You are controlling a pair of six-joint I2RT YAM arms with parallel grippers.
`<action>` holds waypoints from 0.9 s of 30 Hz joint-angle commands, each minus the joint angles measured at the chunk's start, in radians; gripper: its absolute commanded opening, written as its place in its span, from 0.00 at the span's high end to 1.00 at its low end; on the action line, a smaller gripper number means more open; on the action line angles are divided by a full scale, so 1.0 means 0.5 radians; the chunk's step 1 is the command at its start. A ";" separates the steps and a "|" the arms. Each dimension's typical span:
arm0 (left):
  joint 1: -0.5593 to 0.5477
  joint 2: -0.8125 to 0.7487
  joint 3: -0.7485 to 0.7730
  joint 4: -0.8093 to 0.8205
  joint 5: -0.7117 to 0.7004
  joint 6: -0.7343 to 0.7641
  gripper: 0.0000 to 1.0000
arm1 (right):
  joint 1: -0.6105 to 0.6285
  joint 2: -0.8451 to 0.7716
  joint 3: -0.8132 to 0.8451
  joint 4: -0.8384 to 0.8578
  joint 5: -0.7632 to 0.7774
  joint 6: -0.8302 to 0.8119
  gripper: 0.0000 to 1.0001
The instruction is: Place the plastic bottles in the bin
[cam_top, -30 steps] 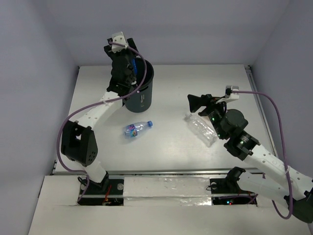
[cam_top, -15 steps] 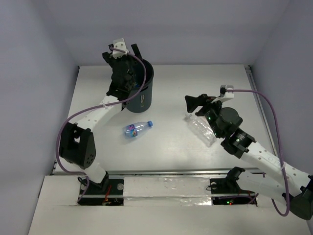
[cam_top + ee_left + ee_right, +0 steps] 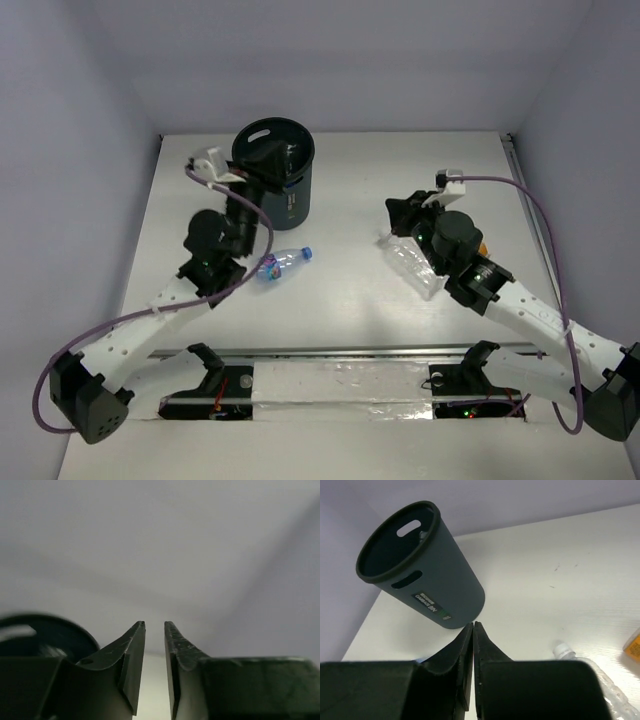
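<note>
The dark grey bin point(image 3: 290, 200) stands upright at the back left; the right wrist view shows its rim, slot handles and sticker point(image 3: 435, 575). A small plastic bottle point(image 3: 280, 263) with a purple label and blue cap lies in front of it. A bigger clear ribbed bottle point(image 3: 414, 264) lies at the right, its white cap point(image 3: 563, 651) toward the bin. My left gripper point(image 3: 268, 168) points toward the back right beside the bin's near-left wall, its jaws a narrow gap apart around nothing point(image 3: 155, 624). Just behind the ribbed bottle's cap, my right gripper point(image 3: 397, 210) is shut and empty point(image 3: 473, 625).
A small orange object point(image 3: 632, 647) lies just right of the ribbed bottle. The white table point(image 3: 350, 290) ends at lilac walls behind and at both sides. The bin's dark rim point(image 3: 45, 635) fills the lower left of the left wrist view.
My left arm has drawn back and down from over the bin's mouth to its near-left side, jaws narrowing. My right gripper's fingers have closed; it stays near the ribbed bottle's cap.
</note>
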 commanded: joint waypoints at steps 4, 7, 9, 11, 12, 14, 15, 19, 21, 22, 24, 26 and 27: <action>-0.620 -0.087 -0.522 0.116 0.026 -0.095 0.89 | -0.199 0.093 0.246 -0.286 -0.131 -0.006 0.99; -0.831 -0.152 -0.771 0.194 -0.060 -0.116 0.96 | -0.362 0.133 0.268 -0.439 -0.223 -0.003 0.99; -0.902 -0.201 -0.896 0.206 -0.060 -0.171 1.00 | -0.481 0.158 0.301 -0.547 -0.263 -0.027 0.99; -0.976 -0.225 -0.967 0.197 -0.017 -0.202 1.00 | -0.580 0.231 0.335 -0.654 -0.254 -0.073 0.99; -0.995 -0.232 -0.977 0.179 0.044 -0.205 1.00 | -0.741 0.259 0.341 -0.670 -0.257 -0.092 0.99; -1.031 -0.247 -0.974 0.087 0.072 -0.205 1.00 | -0.932 0.372 0.384 -0.734 -0.427 -0.101 1.00; -1.056 -0.259 -0.977 0.068 0.102 -0.202 1.00 | -1.048 0.409 0.394 -0.743 -0.483 -0.107 1.00; -1.056 -0.357 -0.906 -0.201 0.244 -0.233 0.96 | -1.071 0.700 0.583 -0.985 -0.331 -0.229 0.79; -1.056 -0.415 -0.918 -0.251 0.281 -0.233 0.92 | -1.071 0.875 0.645 -1.090 -0.257 -0.251 0.57; -1.056 -0.486 -0.946 -0.285 0.278 -0.254 0.90 | -1.071 0.918 0.657 -1.166 -0.184 -0.276 0.37; -1.056 -0.563 -0.980 -0.297 0.265 -0.264 0.90 | -1.071 1.010 0.718 -1.255 -0.070 -0.264 0.24; -1.056 -0.688 -1.007 -0.331 0.256 -0.279 0.89 | -1.071 1.136 0.752 -1.375 -0.024 -0.282 0.17; -1.056 -0.734 -1.019 -0.328 0.277 -0.282 0.89 | -1.071 1.155 0.759 -1.400 -0.011 -0.288 0.15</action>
